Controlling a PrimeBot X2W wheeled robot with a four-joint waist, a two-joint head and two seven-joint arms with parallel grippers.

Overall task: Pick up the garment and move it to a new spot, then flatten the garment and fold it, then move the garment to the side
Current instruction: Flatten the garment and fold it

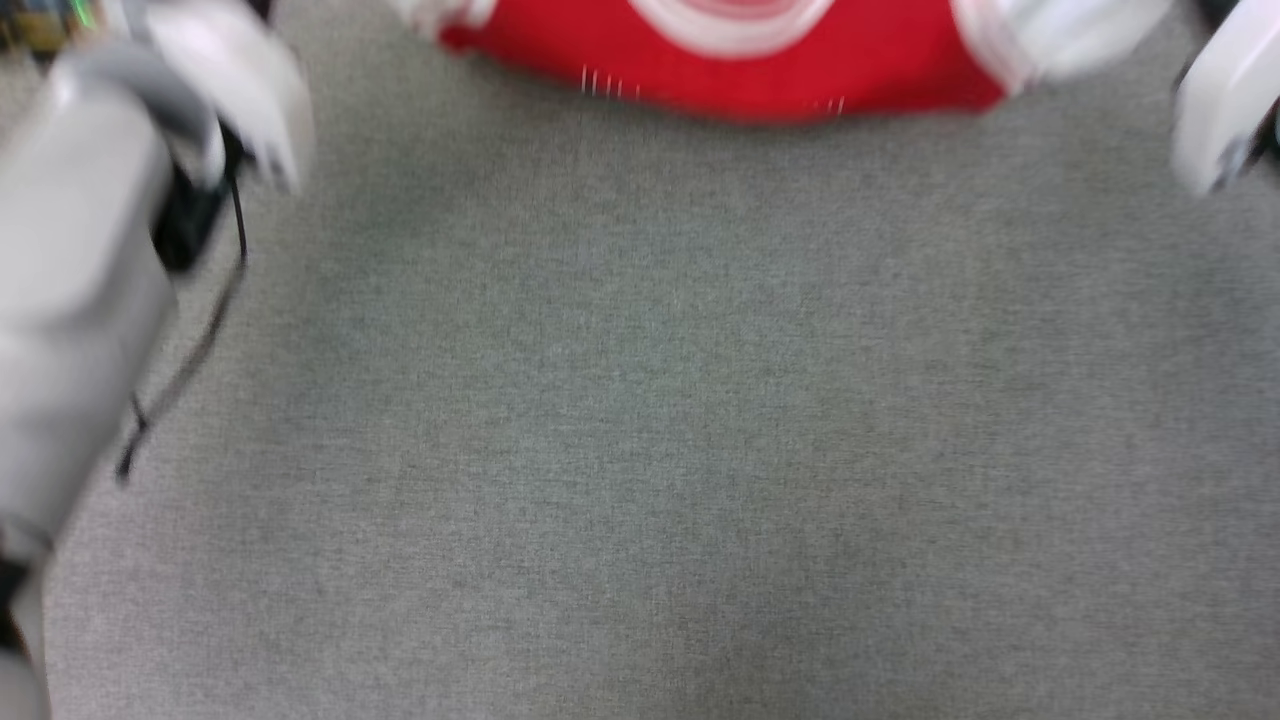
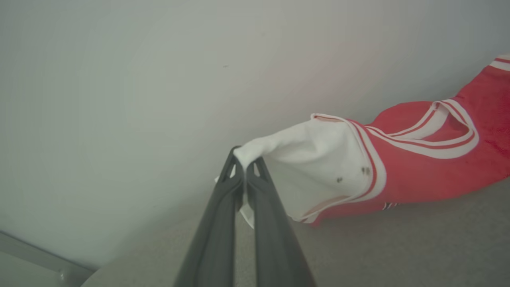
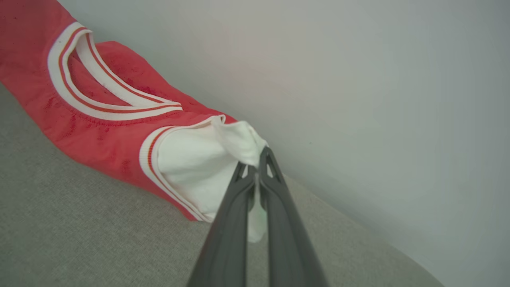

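The red jersey (image 1: pixel 740 70) is held up over the far side of the grey fabric-covered bench (image 1: pixel 640 420), close against the pale wall (image 2: pixel 119 79) behind that bench. In the head view, which is blurred, it shows at the top edge with its white-and-red striped collar (image 3: pixel 99 99) facing up. It is stretched sideways between the pale left forearm (image 1: pixel 70 300) and the pale right arm (image 1: pixel 1225 100). A thin black cable (image 1: pixel 190 360) hangs beside the left forearm, over the bench's left part.

In the left wrist view the left gripper (image 2: pixel 244 165) has its two long dark fingers pressed together, pinching the tip of the jersey's white left sleeve (image 2: pixel 318 159). A small flap of white cloth shows between the fingers lower down. The sleeve is pulled out to a point and raised off the bench, and its striped trim meets the red body. The lower edge of that body hangs above the bench. A few small dark spots (image 2: pixel 350 175) mark the sleeve near the trim.

In the right wrist view the right gripper (image 3: pixel 257 165) likewise has its fingers closed tight on the bunched end of the white right sleeve (image 3: pixel 195 171), with a bit of white cloth hanging below the pinch. The red body beyond it hangs in the air above the bench, running along the wall.
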